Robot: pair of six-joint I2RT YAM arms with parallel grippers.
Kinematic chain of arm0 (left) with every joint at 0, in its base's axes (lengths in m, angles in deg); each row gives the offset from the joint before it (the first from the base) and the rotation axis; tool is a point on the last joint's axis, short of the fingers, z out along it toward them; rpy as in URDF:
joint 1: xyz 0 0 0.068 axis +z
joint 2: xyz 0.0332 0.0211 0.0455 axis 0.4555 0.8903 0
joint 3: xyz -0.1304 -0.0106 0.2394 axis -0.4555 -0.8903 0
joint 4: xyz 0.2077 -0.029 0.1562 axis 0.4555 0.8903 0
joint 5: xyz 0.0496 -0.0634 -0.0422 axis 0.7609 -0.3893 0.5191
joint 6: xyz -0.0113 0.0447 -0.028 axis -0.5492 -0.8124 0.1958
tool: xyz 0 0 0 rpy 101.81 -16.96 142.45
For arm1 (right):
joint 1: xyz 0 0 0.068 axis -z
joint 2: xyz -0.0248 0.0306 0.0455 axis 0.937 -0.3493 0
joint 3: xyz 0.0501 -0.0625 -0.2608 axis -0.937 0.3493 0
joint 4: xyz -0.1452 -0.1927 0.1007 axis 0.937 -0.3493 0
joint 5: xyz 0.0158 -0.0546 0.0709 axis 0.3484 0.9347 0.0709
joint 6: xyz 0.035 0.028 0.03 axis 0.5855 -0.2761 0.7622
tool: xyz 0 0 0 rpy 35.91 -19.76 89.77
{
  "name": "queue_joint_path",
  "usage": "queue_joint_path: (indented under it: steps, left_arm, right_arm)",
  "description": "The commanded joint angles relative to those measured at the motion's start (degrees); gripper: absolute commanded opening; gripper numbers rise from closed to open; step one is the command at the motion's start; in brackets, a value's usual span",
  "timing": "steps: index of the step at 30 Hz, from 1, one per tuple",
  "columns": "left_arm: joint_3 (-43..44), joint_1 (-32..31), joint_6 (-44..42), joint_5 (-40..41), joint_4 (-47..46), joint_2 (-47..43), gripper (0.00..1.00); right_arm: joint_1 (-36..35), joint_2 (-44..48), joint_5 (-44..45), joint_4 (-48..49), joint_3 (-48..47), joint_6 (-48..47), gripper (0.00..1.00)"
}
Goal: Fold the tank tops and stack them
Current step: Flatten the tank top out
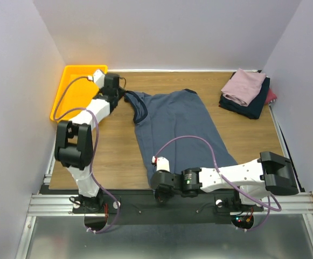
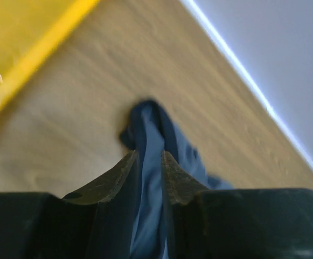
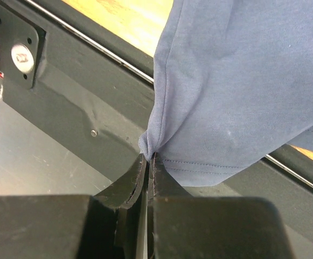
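- A yellow plastic tray [image 1: 72, 93] sits in the far left corner of the wooden table [image 1: 118, 154].
- Just right of the tray, the left gripper [image 2: 148, 159] is partly open and empty above a dark-trimmed shoulder strap of the slate-blue tank top [image 1: 175, 124].
- The slate-blue tank top lies spread across the middle of the table, neckline far and hem near.
- At the near edge, the right gripper [image 3: 148, 157] is pinched tight on the hem's near-left corner, which hangs over the black base rail [image 3: 91, 108].
- In the far right corner is a folded stack: the mauve-pink tank top [image 1: 244, 86] on top, the navy tank top [image 1: 250, 106] beneath it, and the maroon tank top [image 1: 272, 96] showing only an edge at the right.
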Motion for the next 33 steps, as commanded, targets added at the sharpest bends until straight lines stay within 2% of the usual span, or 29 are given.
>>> queue_joint_path:
  steps: [1, 3, 7, 15, 21, 25, 33]
  left_arm:
    - [-10.24, -6.01, 1.56, -0.96, 2.18, -5.91, 0.39]
    - [-14.02, -8.65, 2.0, -0.34, 2.09, -8.11, 0.46]
    - [-21.5, -10.59, 0.52, -4.03, -2.39, -9.7, 0.49]
    - [-21.16, -12.09, -2.75, -1.93, -3.36, -6.36, 0.5]
    - [-23.0, -12.09, -4.59, -3.95, -7.58, -9.87, 0.5]
    - [-23.27, -12.09, -6.26, -4.3, -7.93, -11.19, 0.5]
    - [-21.77, -13.41, -9.34, -5.09, -5.47, -8.29, 0.5]
  right_arm:
    - [0.04, 2.0, 2.58, 2.61, 0.76, 1.96, 0.0]
    - [0.22, 3.05, 2.58, 2.61, 1.38, 2.23, 0.0]
    - [0.39, 3.84, 2.85, 2.61, 1.91, 2.05, 0.0]
    - [0.39, 2.61, 2.41, 2.7, 1.73, 1.88, 0.0]
    - [0.39, 2.35, 2.32, 2.7, 1.56, 1.88, 0.0]
    - [0.31, 1.56, 1.97, 2.78, 1.12, 1.88, 0.0]
    - [0.39, 0.51, 1.88, 2.7, 0.33, 1.7, 0.0]
